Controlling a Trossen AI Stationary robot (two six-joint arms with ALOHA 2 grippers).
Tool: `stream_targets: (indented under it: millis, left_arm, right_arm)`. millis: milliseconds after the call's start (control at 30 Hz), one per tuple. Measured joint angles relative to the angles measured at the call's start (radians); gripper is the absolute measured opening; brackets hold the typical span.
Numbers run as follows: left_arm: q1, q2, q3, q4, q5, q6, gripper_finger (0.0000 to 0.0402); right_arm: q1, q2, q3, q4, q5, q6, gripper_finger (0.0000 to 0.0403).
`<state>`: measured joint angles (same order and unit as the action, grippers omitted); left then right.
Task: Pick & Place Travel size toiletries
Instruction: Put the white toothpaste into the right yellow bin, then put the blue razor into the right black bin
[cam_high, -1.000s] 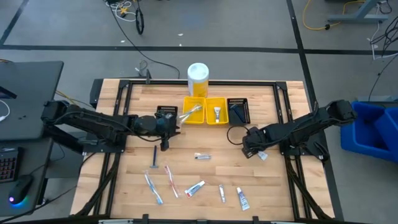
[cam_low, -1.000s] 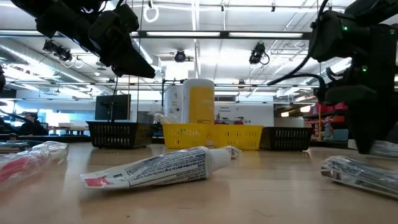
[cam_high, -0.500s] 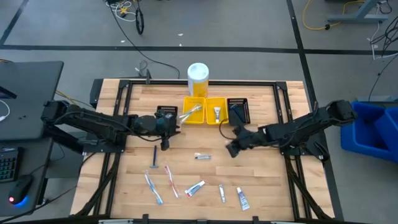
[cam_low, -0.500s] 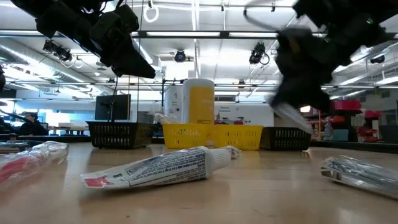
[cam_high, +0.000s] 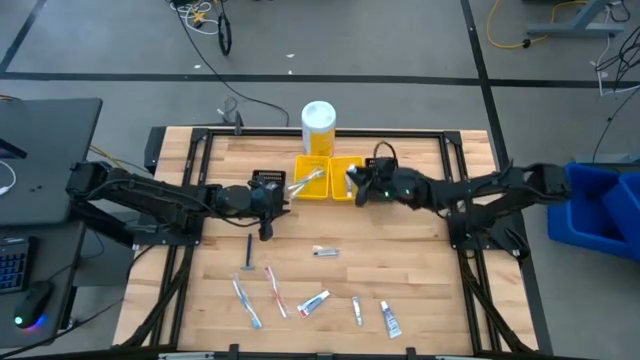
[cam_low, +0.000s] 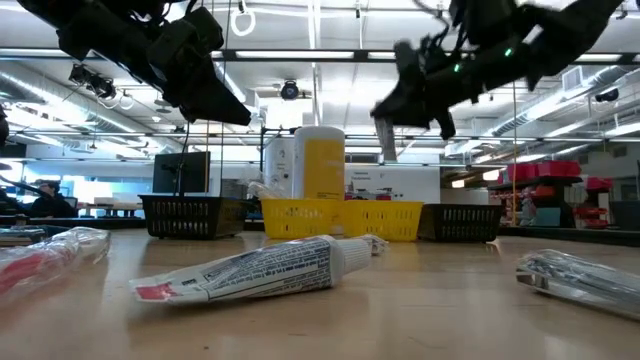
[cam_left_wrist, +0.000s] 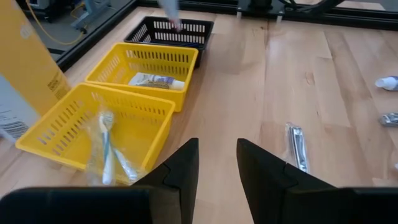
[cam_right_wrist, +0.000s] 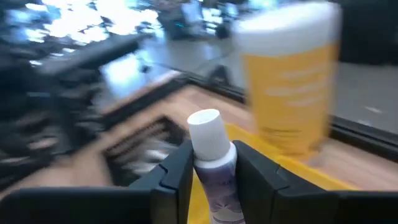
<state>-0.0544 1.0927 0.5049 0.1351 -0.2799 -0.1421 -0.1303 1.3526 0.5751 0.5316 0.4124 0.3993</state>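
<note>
The right claw (cam_high: 352, 183) hung above the yellow bins at the far middle of the desk (cam_high: 430, 270), over the right-hand yellow bin (cam_high: 349, 178). Its fingers were clamped on a small white-capped toothpaste tube (cam_right_wrist: 213, 158), whose cap stood up between the two fingers in the right wrist view. In the low view the same claw (cam_low: 385, 125) was raised well above the bins, with the tube pointing downward.

The left claw (cam_high: 266, 197) waited just beside the left-hand yellow bin (cam_high: 311, 176), on its near-left side. Its fingers (cam_left_wrist: 177, 171) stood slightly apart with nothing between them.

The left-hand yellow bin held wrapped toothbrushes (cam_left_wrist: 109, 149). The right-hand yellow bin held one tube (cam_left_wrist: 155, 81). A black bin (cam_high: 384, 176) stood just right of the yellow pair, and another black bin (cam_high: 266, 178) lay partly under the left claw. A tall white-and-yellow cylindrical container (cam_high: 318, 127) stood behind the bins at the desk's far edge.

The remaining toiletries lay on the near half of the desk:
- a dark razor (cam_high: 248, 254);
- a blue toothbrush (cam_high: 246, 303);
- a red toothbrush (cam_high: 274, 290);
- a small silvery piece (cam_high: 325, 251);
- three tubes (cam_high: 313, 302), (cam_high: 356, 310), (cam_high: 389, 320).
</note>
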Motion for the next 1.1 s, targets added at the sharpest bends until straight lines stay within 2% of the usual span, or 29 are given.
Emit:
stream_targets:
  millis: [233, 467, 667, 800, 1000, 1100]
  left_arm:
    - [0.000, 0.000, 0.000, 0.017, -0.023, 0.008, 0.0117]
    - [0.000, 0.000, 0.000, 0.081, -0.023, 0.052, 0.0117]
    - [0.000, 0.000, 0.000, 0.097, -0.022, 0.043, 0.0117]
    - [0.000, 0.000, 0.000, 0.094, -0.007, -0.056, 0.0117]
    - [0.000, 0.000, 0.000, 0.049, 0.093, -0.145, 0.0117]
    - [-0.001, 0.000, 0.000, -0.005, 0.151, -0.224, 0.0117]
  right_arm:
    - [-0.128, 0.142, 0.007, 0.010, -0.172, 0.046, 0.0107]
    - [-0.169, 0.240, 0.010, -0.005, -0.158, 0.030, 0.0115]
    - [-0.189, 0.257, 0.011, -0.027, -0.206, 0.029, 0.0139]
    - [-0.192, 0.257, 0.011, -0.060, -0.207, 0.029, 0.0164]
    - [-0.190, 0.257, 0.011, -0.041, -0.208, -0.007, 0.0205]
    - [-0.181, 0.257, 0.011, 0.028, -0.209, -0.056, 0.0224]
